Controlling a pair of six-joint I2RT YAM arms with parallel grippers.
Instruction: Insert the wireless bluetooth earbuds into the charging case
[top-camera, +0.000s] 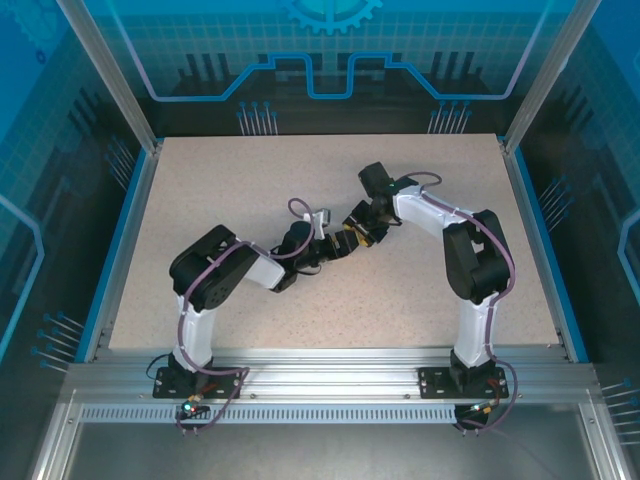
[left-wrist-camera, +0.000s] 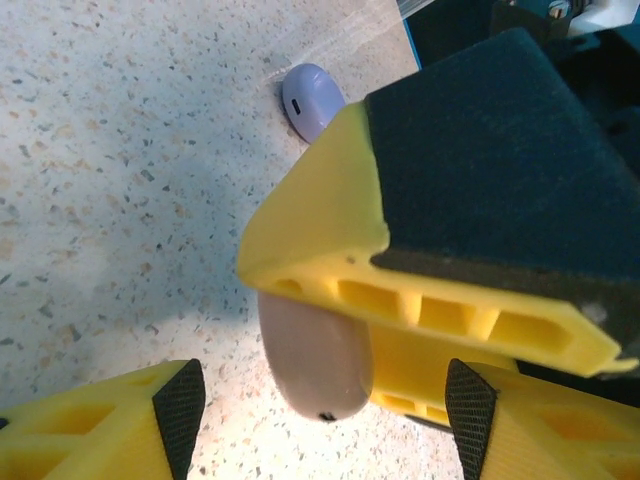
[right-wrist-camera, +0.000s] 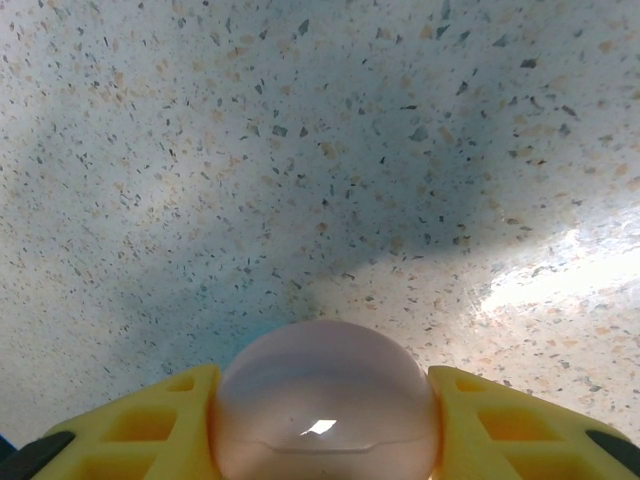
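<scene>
Pale pink glossy plastic: pink case (right-wrist-camera: 325, 400), a smooth domed shell with a bright highlight on top. The lid looks closed, and I cannot tell whether buds sit inside.

Judged light, rigid and slippery. The curved flanks give pads little purchase, so hold it across the widest girth with a modest squeeze. An off-centre pinch would likely squirt it out.

Position: mid-table, where the two arms meet. Cannot tell whether it rests on the table (right-wrist-camera: 300, 150) or hangs just above it.

Right gripper (right-wrist-camera: 325, 392) is clamped on the case, its yellow ribbed fingers touching both flanks.

Left gripper (left-wrist-camera: 322, 415) straddles the free end of the same case. Its black textured pads (left-wrist-camera: 180, 415) stand apart with a gap on each side, and it grips nothing.

Further out: purple case (left-wrist-camera: 310, 98), same rounded form with a small dark slot on its face, lying on the table well apart.

Table surface: matte, speckled, stone-look, flat.
</scene>
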